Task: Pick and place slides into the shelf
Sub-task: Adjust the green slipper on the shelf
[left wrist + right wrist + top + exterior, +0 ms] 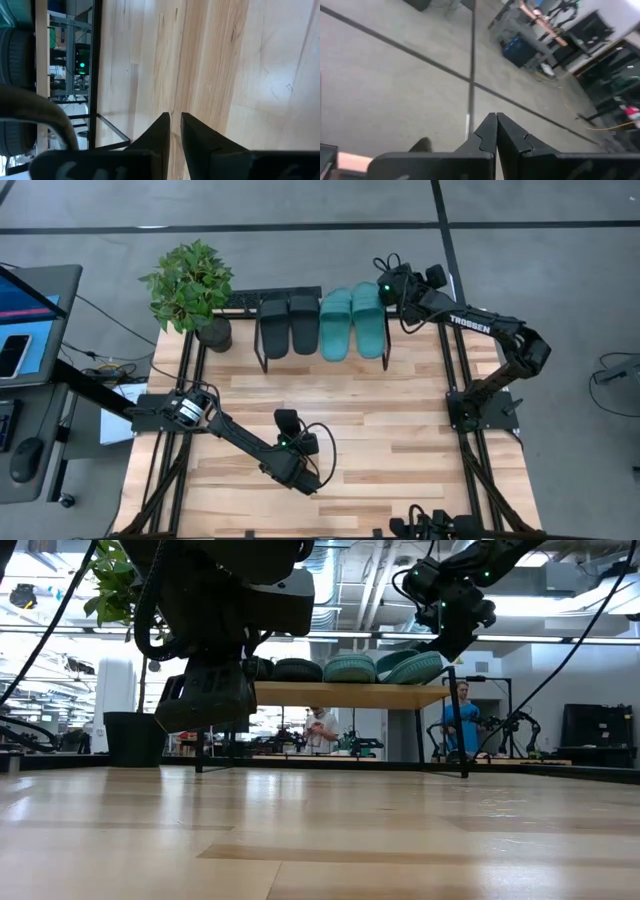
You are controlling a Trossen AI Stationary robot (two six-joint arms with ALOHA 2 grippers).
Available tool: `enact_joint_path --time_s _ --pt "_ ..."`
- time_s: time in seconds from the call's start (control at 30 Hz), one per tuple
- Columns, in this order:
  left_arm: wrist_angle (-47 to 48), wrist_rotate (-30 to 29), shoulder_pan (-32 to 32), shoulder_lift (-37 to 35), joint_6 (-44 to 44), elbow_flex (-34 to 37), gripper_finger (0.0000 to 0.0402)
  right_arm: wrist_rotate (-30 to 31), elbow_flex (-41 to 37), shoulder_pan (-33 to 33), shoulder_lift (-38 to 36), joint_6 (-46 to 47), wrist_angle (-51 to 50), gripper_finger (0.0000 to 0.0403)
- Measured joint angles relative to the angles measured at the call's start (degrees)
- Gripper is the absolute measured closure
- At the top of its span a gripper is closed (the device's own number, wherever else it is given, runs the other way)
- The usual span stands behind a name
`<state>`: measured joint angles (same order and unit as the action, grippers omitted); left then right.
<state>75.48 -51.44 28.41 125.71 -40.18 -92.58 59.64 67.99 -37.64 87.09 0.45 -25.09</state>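
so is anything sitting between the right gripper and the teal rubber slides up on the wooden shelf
Nothing visible does. The right gripper, fingers shut and empty, sits right at the outer edge of the rightmost teal green rubber slide. All four slides already lie side by side on the low wooden shelf.

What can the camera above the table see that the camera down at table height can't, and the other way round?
Only the high view shows the four slides as pairs, two black slides and two teal slides, plus the laptop beside the table. Only the low view shows the shelf raised on thin legs, and people in the room behind. Both show the plant, the right gripper shut by the outer teal slide, and the left gripper empty over bare wood.
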Motion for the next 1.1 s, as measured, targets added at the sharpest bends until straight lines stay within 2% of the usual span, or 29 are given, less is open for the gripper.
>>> enact_joint_path --time_s 0.2,0.43,0.57,0.7,0.83,0.9,1.1 --pt "0.00 0.11 -0.01 0.00 0.02 -0.02 0.0365 -0.98 0.00 0.06 -0.02 2.78 -1.58 0.0403" --pt "0.00 0.15 -0.01 0.00 0.00 0.00 0.0365 6.94 0.00 0.57 -0.24 4.50 -1.89 0.0403" --pt "-0.02 0.13 -0.01 0.00 0.00 0.00 0.0365 6.58 0.00 0.49 -1.61 3.41 2.58 0.0403" --pt "-0.03 0.13 -0.01 0.00 0.00 -0.01 0.0365 -0.75 0.00 1.03 -3.43 1.06 8.10 0.0403" --pt "-0.17 -0.02 0.01 0.00 0.00 0.00 0.0365 -20.62 0.00 0.92 -5.16 2.06 13.18 0.0403" --pt "-0.31 -0.02 -0.01 0.00 -0.01 0.00 0.0365 -27.99 0.00 0.59 -5.40 3.77 15.13 0.0403" --pt "-0.50 0.02 -0.01 0.00 -0.02 0.00 0.0365 -36.84 -0.25 -1.50 -5.35 9.30 14.44 0.0403"
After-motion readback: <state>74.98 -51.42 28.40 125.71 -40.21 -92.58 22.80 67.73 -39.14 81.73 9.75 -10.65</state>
